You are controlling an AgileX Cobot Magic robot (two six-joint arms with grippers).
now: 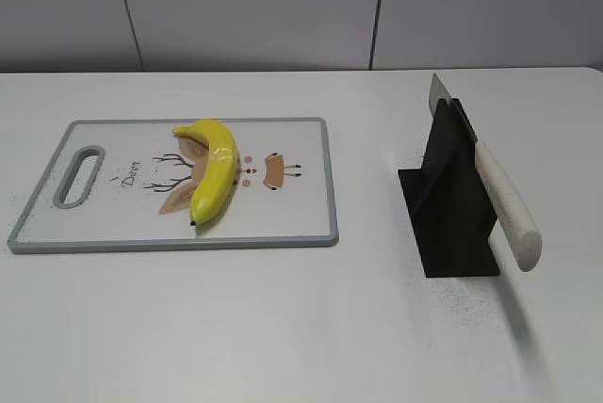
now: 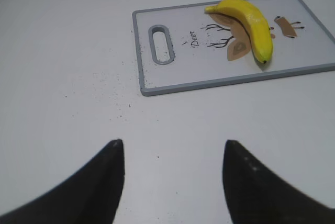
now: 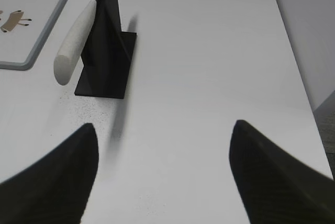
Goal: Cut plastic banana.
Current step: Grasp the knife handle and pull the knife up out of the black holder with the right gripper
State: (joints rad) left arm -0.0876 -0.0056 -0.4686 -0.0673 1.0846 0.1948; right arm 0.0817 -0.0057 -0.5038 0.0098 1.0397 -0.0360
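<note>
Grey wall panels stand behind our white bench (image 1: 283, 328), and neither of our arms shows in the exterior view. On the bench's left half lies the grey-rimmed cutting board (image 1: 301, 224), and the plastic banana (image 1: 215, 169) rests on it near the middle, curved, its long axis running from the board's far edge toward the near edge, stalk end at the far side.

Well apart to the right, the knife (image 1: 504, 201) sits in a black stand (image 1: 452, 224), blade tucked into the slot and pointing away, pale handle sticking out toward us and free to be taken.

Our left gripper (image 2: 172, 177) hovers over bare bench with its jaws spread wide and empty; the banana lies ahead of it and to its right. Our right gripper (image 3: 162, 171) likewise has its jaws parted with nothing between them, and the knife handle lies ahead and to its left, its axis pointing roughly back at us.

We judge the right arm is the nearer one for the knife, the left for steadying the banana. How firmly the blade sits in the slot we cannot quite tell from these angles.
</note>
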